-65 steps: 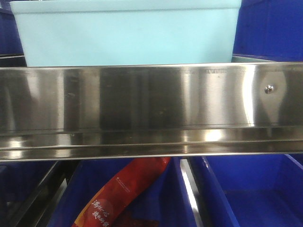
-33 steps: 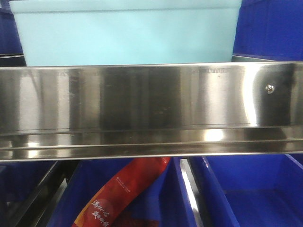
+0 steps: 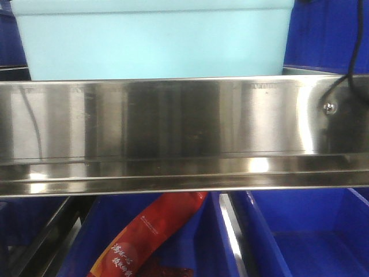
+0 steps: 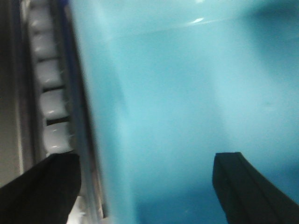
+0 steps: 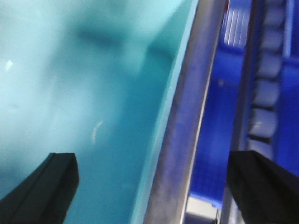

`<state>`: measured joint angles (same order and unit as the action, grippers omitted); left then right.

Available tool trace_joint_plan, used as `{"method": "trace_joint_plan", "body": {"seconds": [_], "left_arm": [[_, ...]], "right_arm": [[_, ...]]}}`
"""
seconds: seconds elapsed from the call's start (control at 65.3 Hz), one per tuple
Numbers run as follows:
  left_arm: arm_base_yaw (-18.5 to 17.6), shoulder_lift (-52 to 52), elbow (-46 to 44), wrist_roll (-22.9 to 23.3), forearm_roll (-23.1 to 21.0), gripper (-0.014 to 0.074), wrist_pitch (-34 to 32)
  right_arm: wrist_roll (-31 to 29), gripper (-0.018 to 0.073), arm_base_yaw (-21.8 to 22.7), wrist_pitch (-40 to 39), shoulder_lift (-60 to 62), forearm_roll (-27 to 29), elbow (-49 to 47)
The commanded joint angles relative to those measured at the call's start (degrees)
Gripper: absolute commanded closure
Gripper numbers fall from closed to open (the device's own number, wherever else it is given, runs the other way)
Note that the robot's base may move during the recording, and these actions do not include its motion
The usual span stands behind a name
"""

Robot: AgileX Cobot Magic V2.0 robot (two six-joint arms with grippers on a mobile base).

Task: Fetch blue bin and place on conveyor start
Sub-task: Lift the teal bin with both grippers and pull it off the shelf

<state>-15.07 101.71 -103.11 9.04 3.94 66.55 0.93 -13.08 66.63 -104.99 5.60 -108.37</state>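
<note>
Starting on the left: the left tool (image 4: 145, 191) is spread wide with nothing gripped. One black finger (image 4: 42, 186) sits outside the blue bin (image 4: 187, 93), over a row of white rollers (image 4: 49, 93), and the other hangs over the bin's inside, so the bin's left wall runs right up between them. That view is pretty blurry, so whether either finger touches the plastic can't be told. From the front camera the blue bin (image 3: 155, 43) sits up on the shelf, just behind the shiny steel rail (image 3: 173, 127) that hides its bottom edge. There are dark blue bins (image 3: 323, 34) on either side of it and more on the level below. A red packet (image 3: 144, 236) with printed writing lies in one of the lower ones, left of centre. Over at the rail's right end there's a small screw (image 3: 328, 108), with a black cable (image 3: 353, 63) dangling down past it. On the right it's basically a mirror image: the right tool (image 5: 152, 186) is also gaping wide and holding nothing. Its left finger (image 5: 42, 182) is over the bin's (image 5: 70, 70) pale interior, and the right one is out over a dark blue bin and some more rollers. The bin's right rim and a grey metal bar (image 5: 187, 116) pass between the two.
</note>
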Motion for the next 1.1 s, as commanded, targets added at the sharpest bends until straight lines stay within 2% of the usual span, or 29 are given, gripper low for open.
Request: {"method": "trace_joint_plan", "body": {"seconds": [0.0, 0.153, 0.245, 0.337, 0.429, 0.475, 0.505, 0.521, 0.796, 1.087], "left_arm": [[1.53, 1.13, -0.54, 0.6, -0.32, 0.0123, 0.08], [2.06, 3.03, -0.54, 0.6, -0.01, 0.0123, 0.1], [2.06, 3.78, -0.54, 0.6, -0.26, 0.0174, 0.22], [2.06, 4.21, -0.54, 0.6, -0.39, 0.0313, 0.33], [2.06, 4.21, -0.54, 0.6, -0.27, 0.0525, 0.33], [2.06, 4.21, -0.54, 0.6, -0.27, 0.0613, 0.33], [2.06, 4.21, -0.54, 0.6, -0.14, 0.0702, 0.33], [2.06, 4.21, -0.54, 0.6, -0.04, 0.0706, 0.33], [2.06, 1.63, -0.54, 0.49, 0.08, 0.0707, 0.56], [1.47, -10.19, -0.54, 0.49, -0.28, 0.0707, 0.33]], "right_arm": [[0.13, 0.0021, -0.05, -1.21, -1.78, -0.55, -0.76], [0.13, 0.0034, -0.05, -1.82, -3.92, -0.55, -0.76], [0.13, 0.0147, -0.05, -1.82, -4.41, -0.55, -0.76], [0.13, 0.0335, -0.05, -1.93, -4.54, -0.55, -0.76], [0.13, 0.0561, -0.05, -2.03, -4.54, -0.66, -0.76], [0.13, 0.0636, -0.05, -2.03, -4.54, -0.66, -0.76], [0.13, 0.0701, -0.05, -2.03, -4.54, -0.66, -0.76], [0.13, 0.0723, -0.05, -2.03, -4.54, -0.66, -0.76], [0.13, 0.0712, -0.05, -1.24, -2.68, -0.92, -0.76], [0.13, 0.0712, -0.13, -1.6, 7.51, -1.02, -0.76]]}}
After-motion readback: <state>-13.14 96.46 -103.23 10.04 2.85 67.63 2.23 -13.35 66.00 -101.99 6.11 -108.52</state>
